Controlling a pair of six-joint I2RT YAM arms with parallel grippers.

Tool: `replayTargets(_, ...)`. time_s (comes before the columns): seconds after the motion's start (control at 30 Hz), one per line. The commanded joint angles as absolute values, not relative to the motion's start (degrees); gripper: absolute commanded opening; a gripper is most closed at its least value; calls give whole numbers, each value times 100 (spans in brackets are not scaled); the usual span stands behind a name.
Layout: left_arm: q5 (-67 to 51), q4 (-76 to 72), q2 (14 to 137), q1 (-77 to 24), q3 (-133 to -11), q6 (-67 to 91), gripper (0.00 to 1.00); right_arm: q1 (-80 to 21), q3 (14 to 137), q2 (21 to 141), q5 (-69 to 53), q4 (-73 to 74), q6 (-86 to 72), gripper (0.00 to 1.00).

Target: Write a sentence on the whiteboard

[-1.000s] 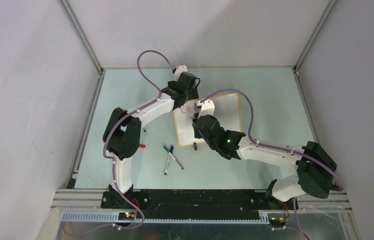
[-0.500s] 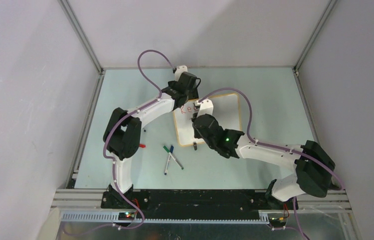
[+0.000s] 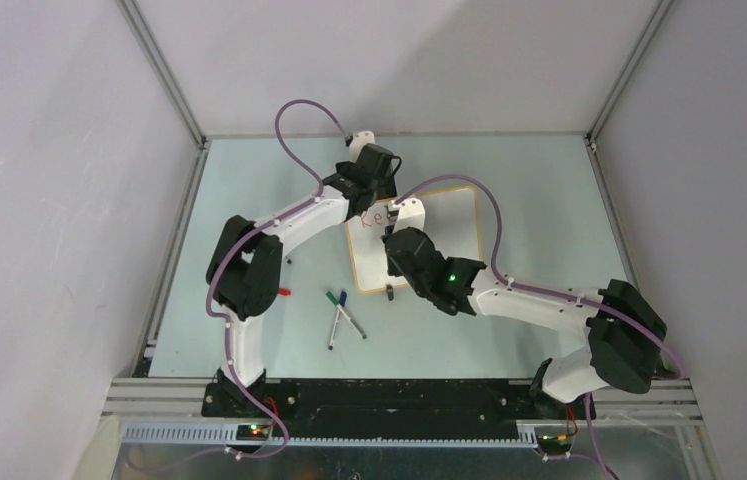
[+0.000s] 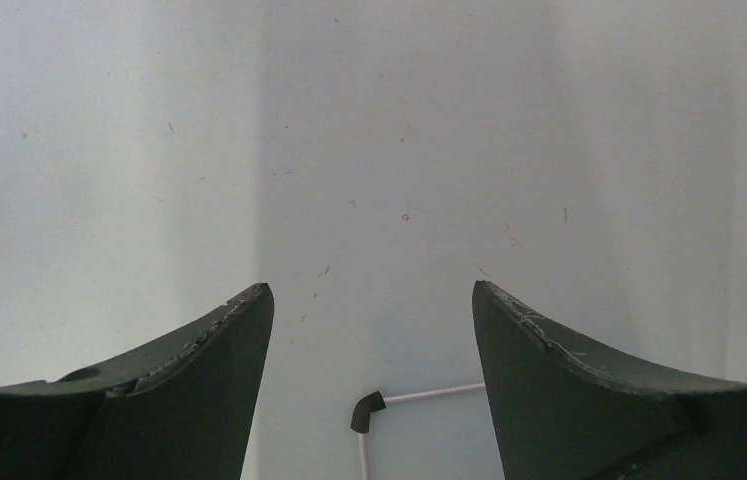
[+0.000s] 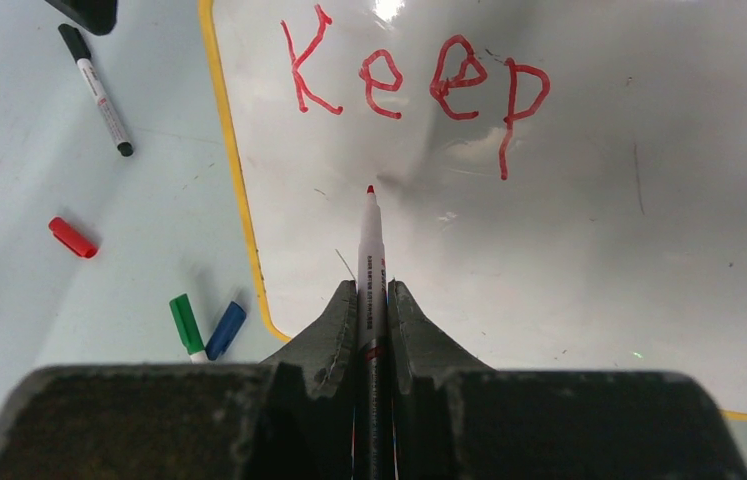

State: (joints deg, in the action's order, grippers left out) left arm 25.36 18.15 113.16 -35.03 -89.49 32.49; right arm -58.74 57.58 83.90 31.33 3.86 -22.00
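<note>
The whiteboard [image 3: 452, 230] lies flat on the table with its thin orange-yellow frame [image 5: 236, 180] showing in the right wrist view. Of the sentence [image 5: 419, 85] only the red word "Keep" is on the board [image 5: 589, 250], near its top edge. My right gripper [image 5: 372, 288] is shut on a red marker [image 5: 370, 245], whose tip sits just under the second letter, at or just above the surface. Seen from above, the right gripper [image 3: 396, 238] hangs over the board's left half. My left gripper [image 3: 364, 183] sits at the board's far left corner, open [image 4: 371, 290], nothing between its fingers.
A green-capped pen [image 5: 185, 323] and a blue-capped pen [image 5: 225, 329] lie crossed left of the board, on the table [image 3: 549, 180]. A loose red cap [image 5: 73, 237] and a black-capped marker [image 5: 97, 90] lie further left. A black clip foot [image 3: 389, 292] sits at the board's near edge.
My right gripper has hardly moved over the board. The left arm has not moved.
</note>
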Motion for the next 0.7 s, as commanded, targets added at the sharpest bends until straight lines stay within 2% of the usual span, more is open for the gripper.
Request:
replayTargets(0.0,2654,1891,11346,-3578,-9172,3177,78,-5836,6006,8425,3401,357,-2239,0)
replayTargets(0.67,2686,1902,11347,-3575,-9176,3175,78,-5772,6139,8604,3401,489,-2340,0)
